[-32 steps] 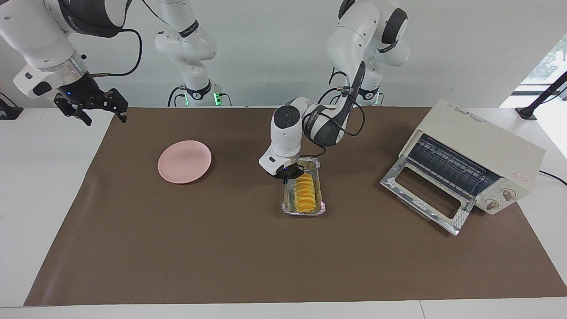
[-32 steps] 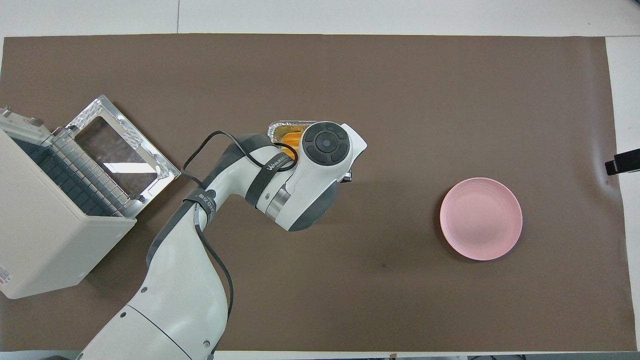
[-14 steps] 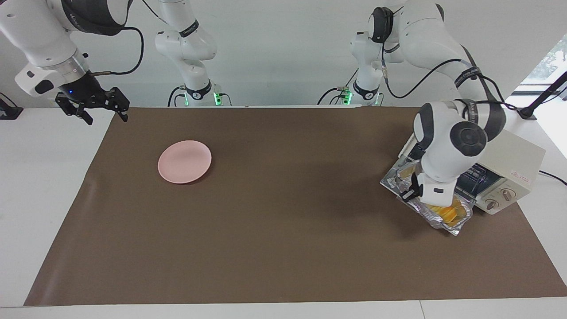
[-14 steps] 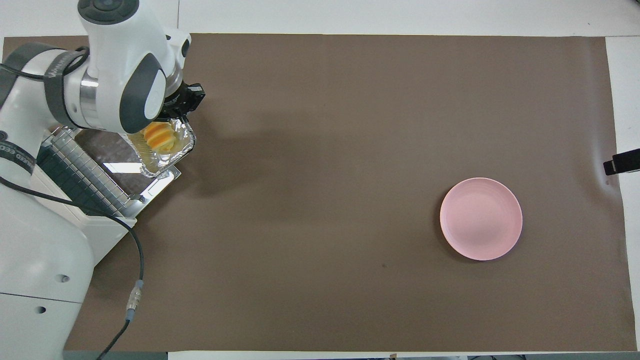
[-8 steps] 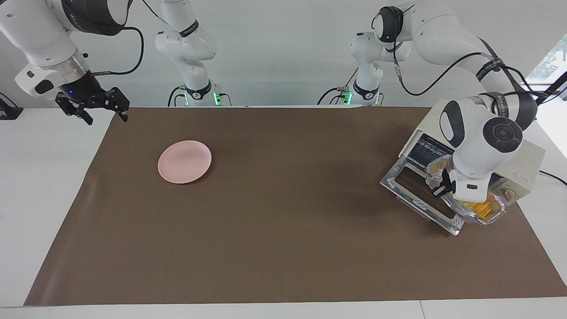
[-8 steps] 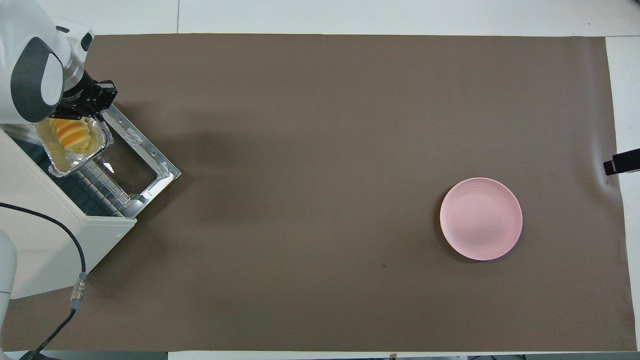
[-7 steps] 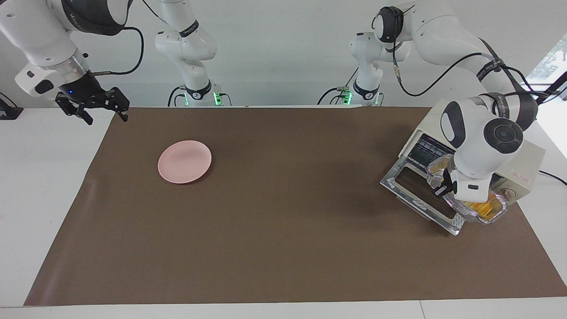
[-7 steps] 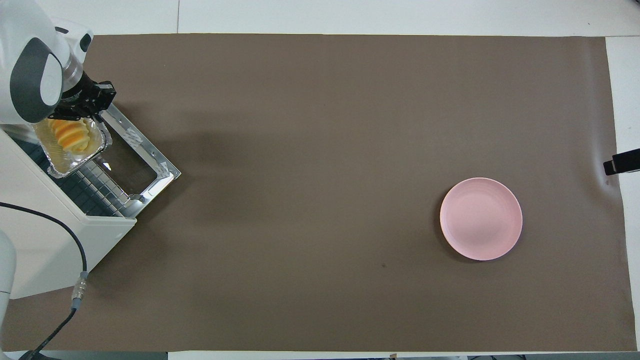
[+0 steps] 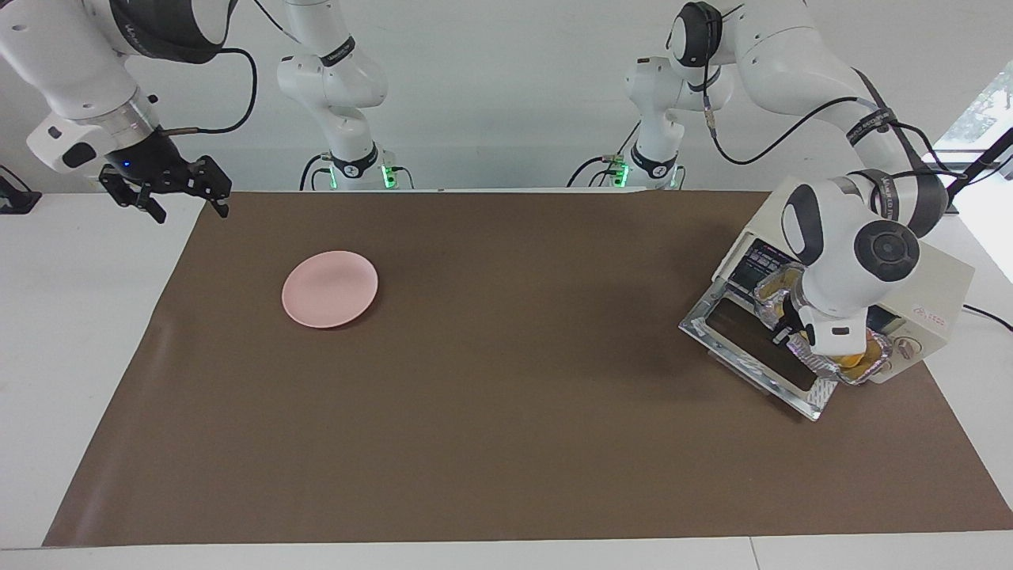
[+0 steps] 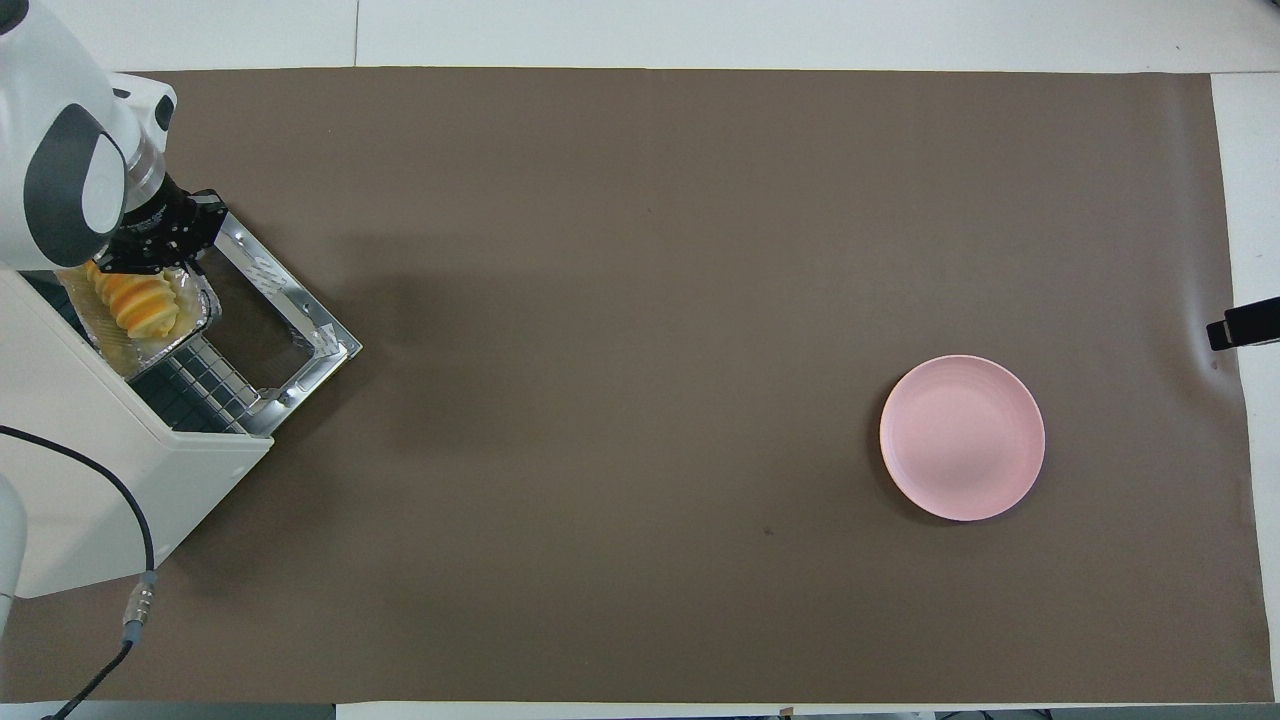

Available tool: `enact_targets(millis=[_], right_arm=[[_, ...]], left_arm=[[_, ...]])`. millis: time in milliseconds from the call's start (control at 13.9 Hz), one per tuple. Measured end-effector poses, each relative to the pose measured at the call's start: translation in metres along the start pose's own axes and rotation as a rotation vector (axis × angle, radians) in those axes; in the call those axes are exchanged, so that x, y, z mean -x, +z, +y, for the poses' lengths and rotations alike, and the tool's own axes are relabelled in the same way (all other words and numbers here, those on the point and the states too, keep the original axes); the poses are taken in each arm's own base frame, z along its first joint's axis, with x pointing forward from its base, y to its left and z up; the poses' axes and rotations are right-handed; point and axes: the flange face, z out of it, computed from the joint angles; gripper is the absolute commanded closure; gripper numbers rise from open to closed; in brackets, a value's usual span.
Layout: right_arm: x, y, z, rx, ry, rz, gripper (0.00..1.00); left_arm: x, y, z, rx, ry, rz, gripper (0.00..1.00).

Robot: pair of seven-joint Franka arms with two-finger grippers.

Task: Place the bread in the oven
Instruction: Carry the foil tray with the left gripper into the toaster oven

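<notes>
The golden ridged bread [image 10: 135, 300] lies in a crinkled foil tray [image 10: 165, 335], and only a bit of the bread [image 9: 851, 360] shows under the wrist in the facing view. My left gripper [image 9: 785, 332] is shut on the foil tray's [image 9: 772, 293] rim and holds it at the mouth of the cream oven [image 9: 926, 273], over the wire rack and the hinge of the dropped glass door [image 9: 752, 348]. In the overhead view the left gripper [image 10: 152, 258] sits at the tray's edge above the oven [image 10: 90, 480]. My right gripper [image 9: 170, 194] waits open over the table's right-arm end.
A round pink plate [image 9: 329, 289] rests on the brown mat toward the right arm's end, also seen from above as the plate [image 10: 962, 437]. The open door [image 10: 270, 320] juts out from the oven onto the mat. A black cable hangs from the left arm beside the oven.
The left gripper has carried the tray with the bread from over the open door in toward the oven's mouth and higher. The right arm has not moved.
</notes>
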Motion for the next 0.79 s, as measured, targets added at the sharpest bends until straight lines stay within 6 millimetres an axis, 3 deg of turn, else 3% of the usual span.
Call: enact_targets(millis=[216, 431, 575, 790], right_arm=[[0.000, 0.000, 0.000, 0.000, 0.000, 0.000, 0.00], [0.000, 0.000, 0.000, 0.000, 0.000, 0.000, 0.00], [0.000, 0.000, 0.000, 0.000, 0.000, 0.000, 0.00], [0.000, 0.000, 0.000, 0.000, 0.000, 0.000, 0.00]], left_arm=[[0.016, 0.004, 0.006, -0.011, -0.022, -0.011, 1.00], [0.011, 0.008, -0.008, -0.014, -0.044, -0.019, 1.00], [-0.002, 0.007, -0.030, -0.007, -0.081, -0.022, 1.00], [-0.003, 0.013, -0.039, -0.007, -0.093, -0.033, 1.00]])
